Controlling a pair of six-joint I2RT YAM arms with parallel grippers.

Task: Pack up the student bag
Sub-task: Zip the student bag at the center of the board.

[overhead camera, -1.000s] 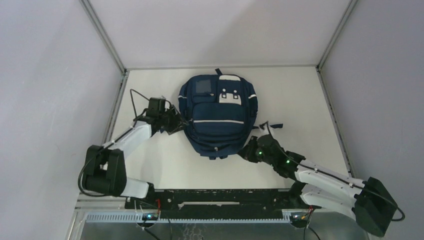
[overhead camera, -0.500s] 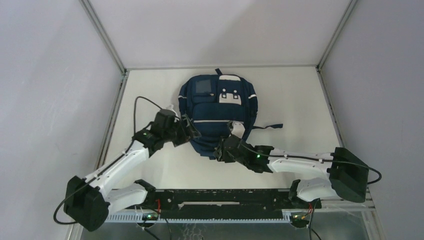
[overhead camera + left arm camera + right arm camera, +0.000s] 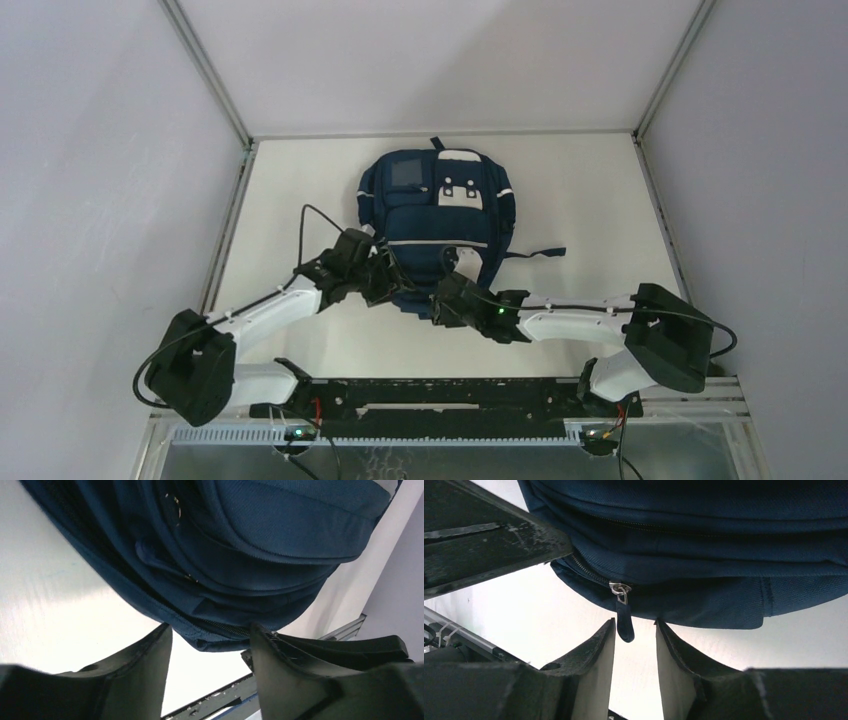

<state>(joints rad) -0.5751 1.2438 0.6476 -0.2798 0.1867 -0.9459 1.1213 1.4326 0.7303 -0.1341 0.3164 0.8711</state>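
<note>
The student bag [image 3: 435, 215], navy blue with white patches, lies flat on the white table. Both grippers are at its near edge. My left gripper [image 3: 398, 287] stands open, and in the left wrist view the bag's bottom corner [image 3: 220, 642] sits between the tips of the left gripper [image 3: 210, 628], unclamped. My right gripper [image 3: 440, 300] is beside it, also open. The right wrist view shows a zipper slider [image 3: 620, 589] with a dark pull tab [image 3: 624, 625] hanging between the fingertips of the right gripper [image 3: 635, 622], close to the left finger.
A dark strap [image 3: 540, 253] trails from the bag's right side. Grey walls enclose the table on three sides. A black and metal rail [image 3: 440, 392] runs along the near edge. The left gripper's finger [image 3: 484, 545] crosses the upper left of the right wrist view.
Both arms swung from the bag's sides to the middle of its near edge. Both grippers' jaws have spread wider than a second ago.
</note>
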